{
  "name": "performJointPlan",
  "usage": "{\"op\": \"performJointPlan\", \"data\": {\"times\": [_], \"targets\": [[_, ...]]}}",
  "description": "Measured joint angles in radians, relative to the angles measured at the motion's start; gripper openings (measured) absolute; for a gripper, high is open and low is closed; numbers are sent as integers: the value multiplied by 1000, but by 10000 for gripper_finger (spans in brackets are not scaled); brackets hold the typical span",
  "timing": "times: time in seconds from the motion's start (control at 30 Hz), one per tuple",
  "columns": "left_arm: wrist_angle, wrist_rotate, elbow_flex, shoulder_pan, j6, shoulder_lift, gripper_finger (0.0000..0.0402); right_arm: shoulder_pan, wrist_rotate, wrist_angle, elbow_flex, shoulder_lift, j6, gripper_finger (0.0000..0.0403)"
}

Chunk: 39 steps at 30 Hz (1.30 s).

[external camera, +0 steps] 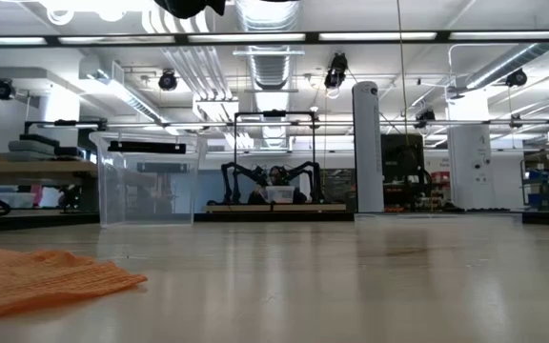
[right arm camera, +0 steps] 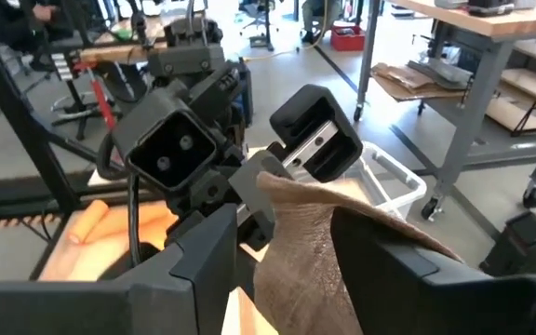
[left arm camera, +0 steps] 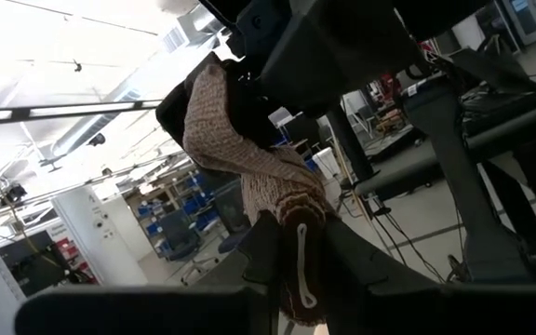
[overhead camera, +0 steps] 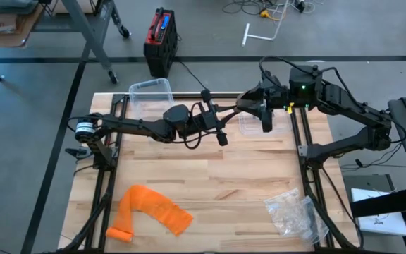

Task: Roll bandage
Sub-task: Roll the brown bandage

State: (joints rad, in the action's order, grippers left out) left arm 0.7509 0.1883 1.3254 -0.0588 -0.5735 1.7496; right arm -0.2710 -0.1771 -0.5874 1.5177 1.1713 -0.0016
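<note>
A brown woven bandage [left arm camera: 249,158] is held in the air between my two grippers, above the far middle of the table. My left gripper [overhead camera: 230,111] is shut on its rolled end, and my right gripper [overhead camera: 251,104] faces it, part open around the loose strip [right arm camera: 305,251]. An orange bandage [overhead camera: 150,212] lies partly unrolled on the table at the near left; it also shows in the low view [external camera: 36,276]. The low view shows neither gripper. My left gripper pinches the bandage's rolled end [left arm camera: 298,265] between its two fingers; the roll's spiral end face shows toward the camera. The bandage is clear of the table and runs on to my right gripper [left arm camera: 240,93]. My right gripper, part open, has the flat strip of the bandage [right arm camera: 296,233] between its two fingers, clear of the table. The strip runs from its fingers to my left gripper [right arm camera: 273,181] close in front. The strip widens and hangs slack toward the camera.
A clear plastic box [overhead camera: 150,95] stands at the table's far edge, left of the grippers. A clear lid [overhead camera: 249,125] lies under my right gripper. A crumpled plastic bag [overhead camera: 294,212] lies at the near right. The table's middle [overhead camera: 210,169] is bare wood.
</note>
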Motion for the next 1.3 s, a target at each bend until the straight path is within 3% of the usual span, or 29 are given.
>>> {"op": "performJointPlan", "data": {"times": [0.37, 0.63, 0.83, 1.3], "targets": [[-1, -29, 0, 26, -28, -1, 39, -3, -94, -31, 0, -24, -109, 175], [-14, -36, 0, 36, -46, -1, 39, -3, -99, -174, 57, -16, 1, 175], [-9, -134, 0, 42, 11, -2, 39, -3, -212, -223, 78, 16, 29, 168], [-62, -103, 36, 70, 60, -2, 38, -2, -311, -296, 142, 48, 58, 171]]}}
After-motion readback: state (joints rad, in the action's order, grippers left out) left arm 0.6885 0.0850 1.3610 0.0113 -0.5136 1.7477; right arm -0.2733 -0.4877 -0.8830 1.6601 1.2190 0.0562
